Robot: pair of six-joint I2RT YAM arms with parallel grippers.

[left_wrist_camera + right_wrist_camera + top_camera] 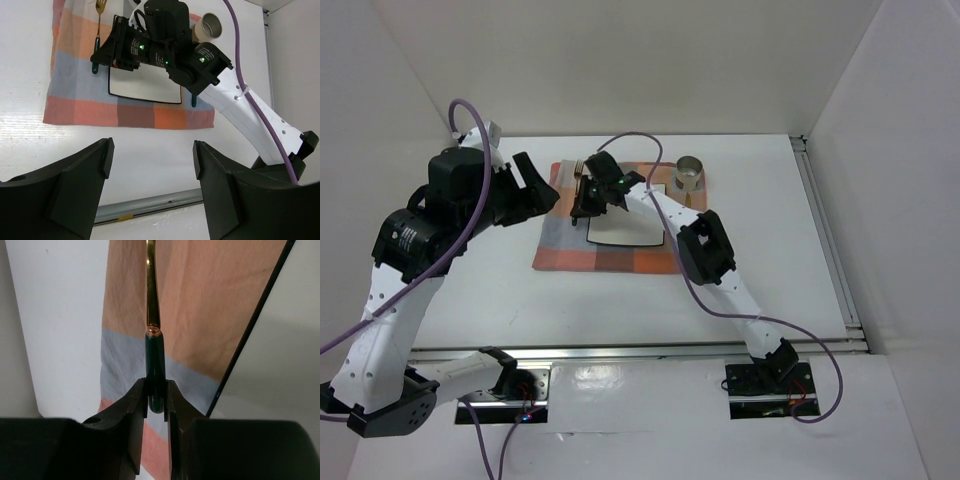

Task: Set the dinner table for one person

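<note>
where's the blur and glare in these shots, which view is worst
Right wrist is worst: the right hand is a dark, soft-edged blur up close, while the fork it pinches and the cloth look sharper. Left wrist: the left hand is underlit, almost black. Top external: glare on the glossy strip by the arm bases.

Left arm [380, 300] jaws apart, right arm [735, 290] jaws pinched

No text is readable; the print on the left arm [408, 236] is blurred.
</note>
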